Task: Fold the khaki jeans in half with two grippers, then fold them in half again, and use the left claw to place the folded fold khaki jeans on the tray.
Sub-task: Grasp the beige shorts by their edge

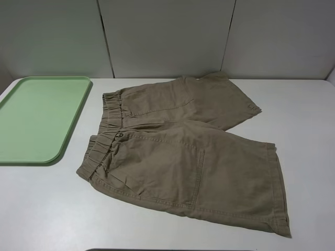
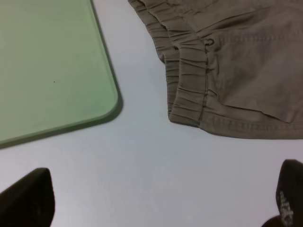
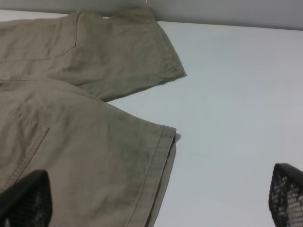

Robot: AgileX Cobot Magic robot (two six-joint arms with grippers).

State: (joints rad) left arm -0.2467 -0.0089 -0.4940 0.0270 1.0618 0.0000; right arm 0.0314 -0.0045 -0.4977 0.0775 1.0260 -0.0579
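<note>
The khaki jeans [image 1: 183, 154] lie spread flat on the white table, waistband toward the tray, legs pointing right. The pale green tray [image 1: 39, 117] sits at the left, empty. Neither arm shows in the exterior high view. In the left wrist view my left gripper [image 2: 158, 201] hovers open over bare table, short of the waistband corner [image 2: 189, 106] and the tray's rounded corner [image 2: 106, 101]. In the right wrist view my right gripper [image 3: 156, 201] is open above the near leg's hem [image 3: 158, 156], with one finger [image 3: 26, 198] over the cloth and the other over the table. Nothing is held.
The white table [image 1: 47, 209] runs under everything, with a pale panelled wall [image 1: 167, 36] close behind the far leg of the shorts. A bare strip of table separates the tray from the waistband.
</note>
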